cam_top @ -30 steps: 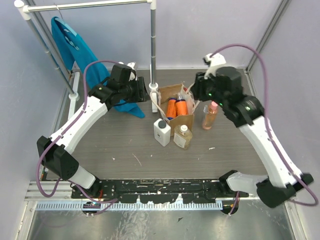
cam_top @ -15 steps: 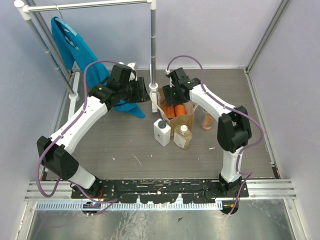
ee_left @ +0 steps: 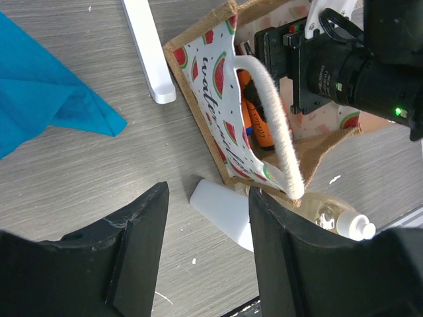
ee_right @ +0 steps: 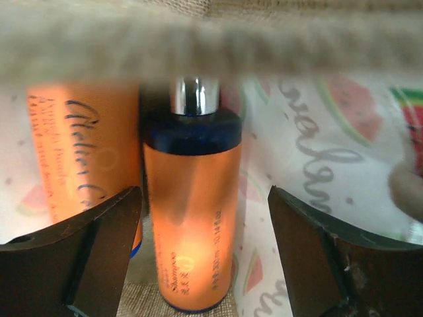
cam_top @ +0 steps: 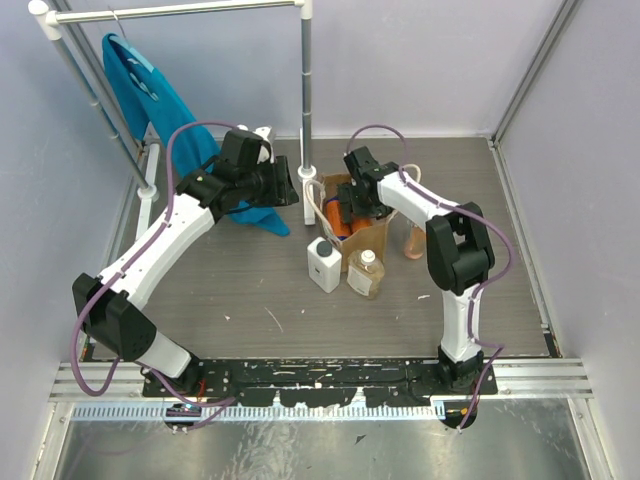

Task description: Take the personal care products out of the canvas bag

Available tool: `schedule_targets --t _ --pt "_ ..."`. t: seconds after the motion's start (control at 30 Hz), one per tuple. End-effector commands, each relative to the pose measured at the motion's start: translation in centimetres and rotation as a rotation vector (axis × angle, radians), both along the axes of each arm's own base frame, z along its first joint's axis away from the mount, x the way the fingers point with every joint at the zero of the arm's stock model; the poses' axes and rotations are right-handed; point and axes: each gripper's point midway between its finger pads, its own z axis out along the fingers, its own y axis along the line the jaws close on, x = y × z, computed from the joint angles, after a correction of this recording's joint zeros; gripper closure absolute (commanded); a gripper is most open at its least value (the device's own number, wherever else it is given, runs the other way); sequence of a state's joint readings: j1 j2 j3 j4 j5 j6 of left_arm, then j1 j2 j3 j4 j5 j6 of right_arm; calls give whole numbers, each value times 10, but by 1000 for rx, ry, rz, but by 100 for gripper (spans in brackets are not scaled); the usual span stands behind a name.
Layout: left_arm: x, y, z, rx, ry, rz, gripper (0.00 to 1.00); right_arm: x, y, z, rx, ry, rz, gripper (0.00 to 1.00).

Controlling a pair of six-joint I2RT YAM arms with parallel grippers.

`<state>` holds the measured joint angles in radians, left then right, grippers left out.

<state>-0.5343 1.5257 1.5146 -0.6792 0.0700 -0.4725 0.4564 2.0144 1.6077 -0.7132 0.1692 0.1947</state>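
The tan canvas bag [cam_top: 370, 240] stands mid-table, its watermelon-print lining [ee_left: 211, 72] and pale cord handle [ee_left: 274, 125] facing my left wrist. My right gripper [cam_top: 350, 207] reaches down inside it, open. Its fingers stand either side of an orange bottle [ee_right: 192, 224] with a dark blue cap, apart from it. A second orange bottle [ee_right: 82, 158] stands beside it. My left gripper [cam_top: 286, 185] hangs open just left of the bag, holding nothing. In front of the bag stand a white bottle [cam_top: 323, 265] and an amber bottle [cam_top: 366, 273]. A pinkish bottle [cam_top: 415, 242] stands to the bag's right.
A teal-blue garment [cam_top: 150, 95] hangs from a white clothes rack at the back left. The rack's grey pole [cam_top: 307, 80] rises just behind the bag, and its white foot [ee_left: 149, 53] lies next to the bag. Walls close in the table on three sides.
My right arm has come down from above into the bag, and its jaws have opened wider. My left arm has not moved.
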Motion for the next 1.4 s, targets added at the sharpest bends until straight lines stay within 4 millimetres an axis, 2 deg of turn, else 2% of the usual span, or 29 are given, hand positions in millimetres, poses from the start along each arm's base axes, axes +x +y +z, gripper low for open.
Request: schedule_targets --t 0.0,0.1,0.17,0.2,0.27,0.3,0.33,0.47,0.53,0.6,0.7,0.8,0.97,1.07,1.37 --pt "-2 0 -2 -11 2 -10 41 -14 10 -35 101 136 43 19" --pt "-2 2 -3 -4 1 -6 41 -18 27 -39 176 178 104 21" --pt "-3 2 -1 -4 -2 -5 42 -21 34 -37 207 196 137 28" --pt "-3 3 -1 -3 -3 -6 41 -20 35 -34 216 193 143 35" --pt "-4 3 0 -3 -5 -6 41 -15 35 -21 217 153 143 60" --pt "-3 4 1 -2 -7 -3 41 -11 33 -11 213 116 133 69" --pt "-4 4 1 -1 -5 -2 41 -6 30 4 204 63 115 72" --pt "-4 4 -1 -2 -3 -3 41 11 21 107 191 -274 68 82" --pt "-4 3 0 -7 -3 -2 41 10 17 170 221 -465 56 87" --pt "-3 2 0 -12 -2 -2 41 4 10 223 270 -624 42 91" --pt "-3 0 -1 -19 2 -1 42 -9 -5 281 315 -809 19 94" --pt "-3 -1 -1 -28 6 -3 42 -20 -19 312 308 -898 0 96" --pt "-4 -1 0 -32 4 -2 42 -47 -45 341 322 -1042 -40 96" --pt "-5 0 1 -31 0 1 42 -67 -61 339 334 -1117 -68 97" --pt "-6 -3 0 -59 10 3 43 -123 -123 266 356 -1258 -287 99"
